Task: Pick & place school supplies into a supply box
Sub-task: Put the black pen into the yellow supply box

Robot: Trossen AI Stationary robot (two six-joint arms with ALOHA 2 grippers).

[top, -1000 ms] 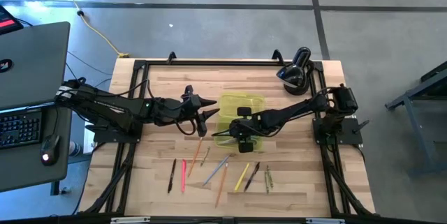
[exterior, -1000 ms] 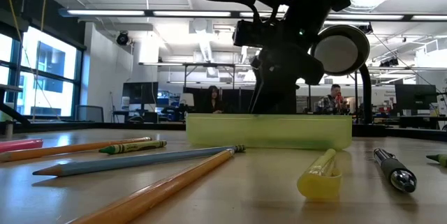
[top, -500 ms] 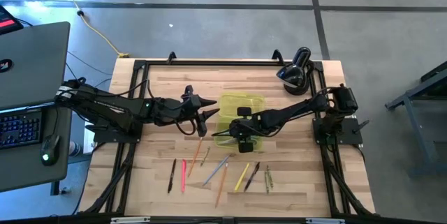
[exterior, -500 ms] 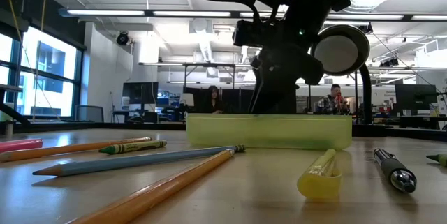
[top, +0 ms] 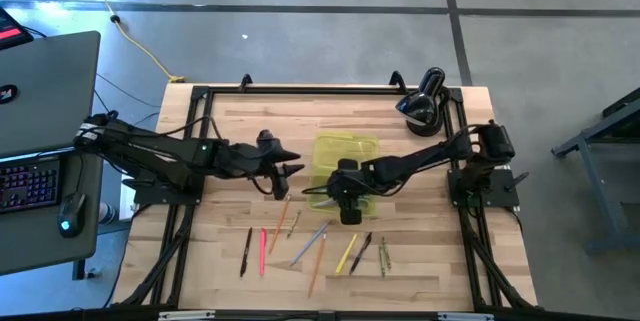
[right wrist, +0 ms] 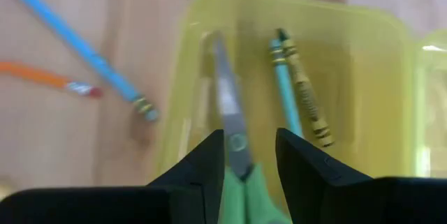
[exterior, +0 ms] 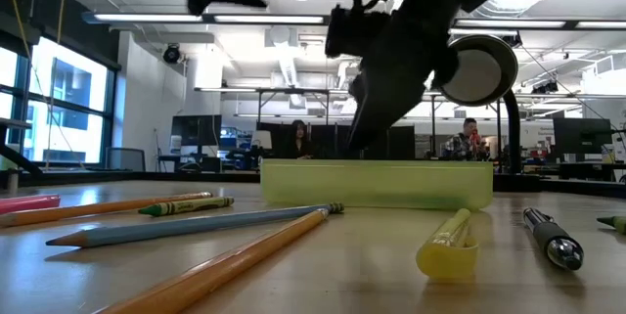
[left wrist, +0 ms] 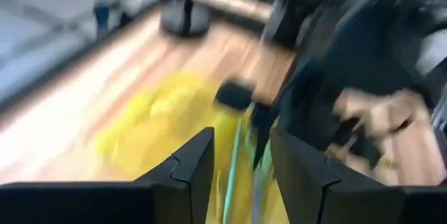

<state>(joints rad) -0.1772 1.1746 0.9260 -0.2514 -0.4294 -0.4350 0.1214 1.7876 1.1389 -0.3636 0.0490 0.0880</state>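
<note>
Two arms over the table [top: 420, 261], both near the box [top: 345, 151], which sits mid-table, translucent yellow-green. R gripper [right wrist: 249, 155] hangs over the box's near end; its fingers [right wrist: 202, 165] straddle green-handled scissors [right wrist: 234, 144], blades pointing into the box, handles down betw the fingers, but jaws are part open above the scissors, not closed on them. Inside the box beside the scissors: 2 crayons, a teal one [right wrist: 285, 91] and an olive one [right wrist: 304, 91], lying side by side along its length. L gripper [top: 290, 168] is just left of the box, above the wood; fingers [left wrist: 188, 172] apart, nothing betw them that can be made out (L wrist view badly smeared). Rest of the supplies lie loose on the wood nearer the front edge: black pen [top: 246, 251], pink-red one [top: 263, 251], blue pencil [top: 310, 244], orange pencil [top: 318, 266], yellow highlighter [top: 347, 253]. Black lamp-like device [top: 422, 101] at the far R corner. Laptop [top: 45, 91] off to the left. Low view: 2 people seated far back in the room
</note>
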